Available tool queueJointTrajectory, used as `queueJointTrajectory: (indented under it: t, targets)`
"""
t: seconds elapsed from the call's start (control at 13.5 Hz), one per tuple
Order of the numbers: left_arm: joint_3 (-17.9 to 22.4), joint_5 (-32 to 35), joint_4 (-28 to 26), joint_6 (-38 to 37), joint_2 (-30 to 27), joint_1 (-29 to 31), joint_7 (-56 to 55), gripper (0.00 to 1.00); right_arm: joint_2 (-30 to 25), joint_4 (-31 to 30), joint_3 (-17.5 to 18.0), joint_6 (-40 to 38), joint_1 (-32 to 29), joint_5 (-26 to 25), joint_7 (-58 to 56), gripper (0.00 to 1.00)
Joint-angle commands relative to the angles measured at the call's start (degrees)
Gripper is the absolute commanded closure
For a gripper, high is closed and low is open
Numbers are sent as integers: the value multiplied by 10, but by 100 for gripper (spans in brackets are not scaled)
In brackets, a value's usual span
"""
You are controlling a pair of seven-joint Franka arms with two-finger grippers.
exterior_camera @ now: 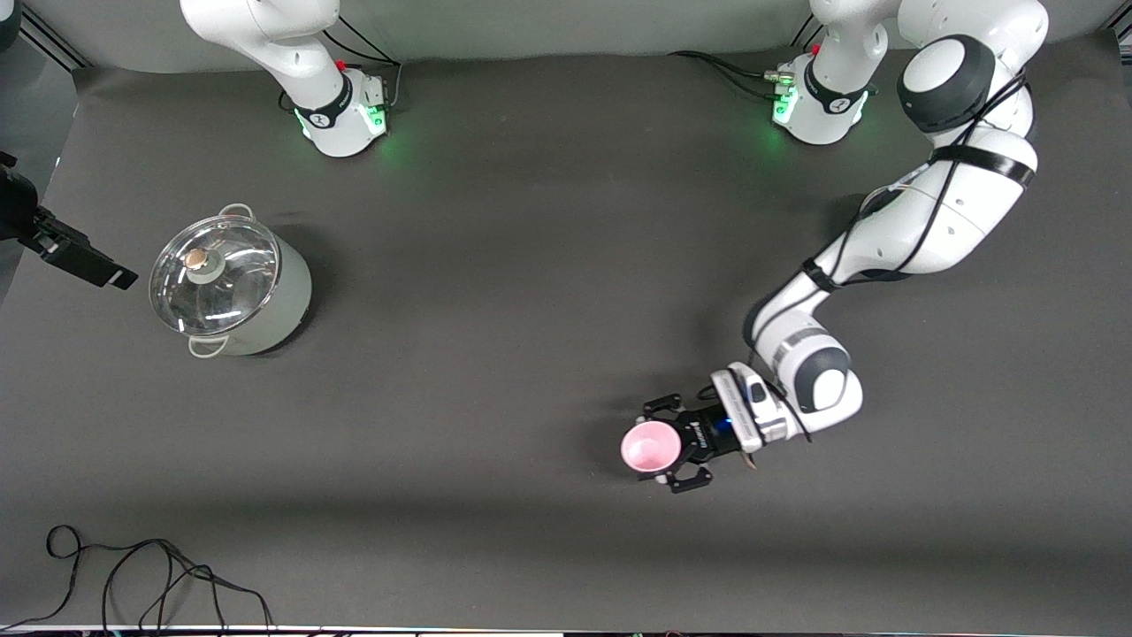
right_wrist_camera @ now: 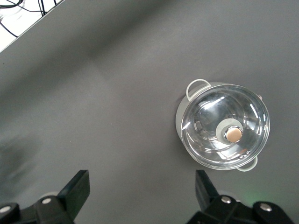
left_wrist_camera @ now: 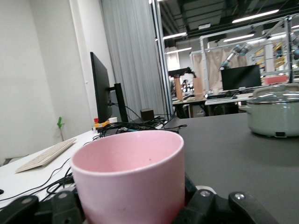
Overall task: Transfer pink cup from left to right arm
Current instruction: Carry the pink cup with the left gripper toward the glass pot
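The pink cup (exterior_camera: 648, 447) is held upright with its mouth up, toward the left arm's end of the table and nearer to the front camera than the middle. My left gripper (exterior_camera: 658, 445) is shut on the cup, one black finger on each side of its wall. In the left wrist view the pink cup (left_wrist_camera: 128, 175) fills the foreground between the left gripper's (left_wrist_camera: 131, 207) fingers. I cannot tell whether its base touches the table. My right gripper (right_wrist_camera: 141, 181) hangs open and empty, high over bare table beside the pot.
A pale-green pot with a glass lid (exterior_camera: 232, 285) stands toward the right arm's end of the table; it shows as the pot (right_wrist_camera: 224, 127) and pot (left_wrist_camera: 273, 115) in the wrist views. A black cable (exterior_camera: 159, 575) lies along the front edge. My right gripper (exterior_camera: 66, 252) pokes in beside the pot.
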Motion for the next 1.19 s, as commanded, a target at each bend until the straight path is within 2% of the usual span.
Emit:
queueJointTrajectory:
  t: [0.0, 0.22, 0.37, 0.74, 1.11]
  targets:
    - [-66, -29, 6, 104, -9, -16, 6, 100, 0, 2, -4, -8, 8, -1, -10, 0]
    - [-139, -36, 43, 230, -12, -51, 3, 100, 0, 2, -4, -8, 8, -1, -10, 0]
    - [-166, -37, 94, 302, -17, -100, -23, 100, 2, 2, -4, -8, 8, -1, -10, 0]
    - [-161, -37, 271, 457, -26, -279, -88, 100, 7, 2, -3, -7, 9, 0, -7, 0]
    - [-159, -33, 340, 519, -29, -381, -105, 100, 19, 15, -3, -7, 13, 2, -4, 0]
